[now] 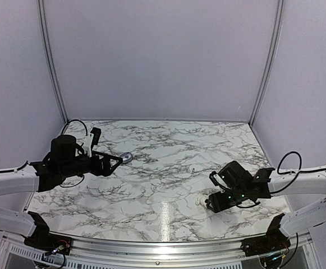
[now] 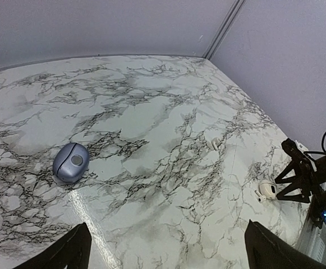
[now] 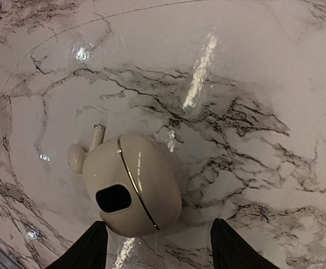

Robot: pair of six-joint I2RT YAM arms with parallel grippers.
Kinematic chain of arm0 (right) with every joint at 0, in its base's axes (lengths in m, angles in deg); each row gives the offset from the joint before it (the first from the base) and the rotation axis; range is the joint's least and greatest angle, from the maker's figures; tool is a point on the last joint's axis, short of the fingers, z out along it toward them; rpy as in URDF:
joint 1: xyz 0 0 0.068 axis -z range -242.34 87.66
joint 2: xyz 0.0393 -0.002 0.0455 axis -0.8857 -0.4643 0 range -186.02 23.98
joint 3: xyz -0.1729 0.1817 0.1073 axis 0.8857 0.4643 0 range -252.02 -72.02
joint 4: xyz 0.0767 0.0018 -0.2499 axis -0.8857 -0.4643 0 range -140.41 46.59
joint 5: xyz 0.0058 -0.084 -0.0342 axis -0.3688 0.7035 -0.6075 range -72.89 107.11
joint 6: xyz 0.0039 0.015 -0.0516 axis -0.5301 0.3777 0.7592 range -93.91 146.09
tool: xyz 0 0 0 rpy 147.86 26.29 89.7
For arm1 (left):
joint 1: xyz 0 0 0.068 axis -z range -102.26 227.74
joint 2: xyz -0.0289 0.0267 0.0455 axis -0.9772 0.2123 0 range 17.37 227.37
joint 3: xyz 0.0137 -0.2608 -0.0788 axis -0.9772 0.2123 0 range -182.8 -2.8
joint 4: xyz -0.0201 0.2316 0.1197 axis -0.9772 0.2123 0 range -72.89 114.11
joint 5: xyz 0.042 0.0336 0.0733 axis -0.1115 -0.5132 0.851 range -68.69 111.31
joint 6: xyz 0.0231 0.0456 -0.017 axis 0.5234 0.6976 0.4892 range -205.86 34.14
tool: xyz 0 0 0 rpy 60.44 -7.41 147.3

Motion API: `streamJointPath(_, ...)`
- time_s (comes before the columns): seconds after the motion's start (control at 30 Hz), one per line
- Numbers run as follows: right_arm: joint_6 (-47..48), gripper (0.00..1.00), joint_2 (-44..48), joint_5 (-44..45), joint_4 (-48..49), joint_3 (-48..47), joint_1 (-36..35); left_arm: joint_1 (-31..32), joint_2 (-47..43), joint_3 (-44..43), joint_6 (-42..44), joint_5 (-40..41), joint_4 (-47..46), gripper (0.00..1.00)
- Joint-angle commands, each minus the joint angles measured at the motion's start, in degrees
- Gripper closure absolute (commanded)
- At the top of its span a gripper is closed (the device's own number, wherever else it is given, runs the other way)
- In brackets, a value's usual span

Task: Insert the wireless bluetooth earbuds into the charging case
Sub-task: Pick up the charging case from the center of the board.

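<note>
A lavender pebble-shaped object lies on the marble table, up and left of my left gripper (image 2: 168,252), which is open and empty. In the top view the lavender object lies just past the left gripper (image 1: 116,161). The whitish charging case, with one earbud beside it, lies on the table just ahead of my open right gripper (image 3: 160,249), nearer its left finger and not held. It also shows in the top view (image 1: 201,200) beside the right gripper (image 1: 209,203) and in the left wrist view (image 2: 266,190). The second earbud (image 1: 192,170) lies alone mid-table.
The marble table (image 1: 163,185) is walled by pale panels at the back and sides. Its near edge is a metal rail (image 1: 163,246). The right arm (image 2: 314,174) shows at the right edge of the left wrist view.
</note>
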Motion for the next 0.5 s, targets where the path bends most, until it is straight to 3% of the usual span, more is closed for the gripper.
streamJointPath(0.0,1.2,0.37,-0.7,-0.3,3.2,-1.0,-0.6,0.3,-0.3,0.5,0.4,-4.1,-3.4,0.01)
streamJointPath(0.47,5.0,0.38,-8.0,0.7,3.6,-4.7,-1.3,0.4,-0.7,0.6,0.4,-4.5,-4.1,0.01)
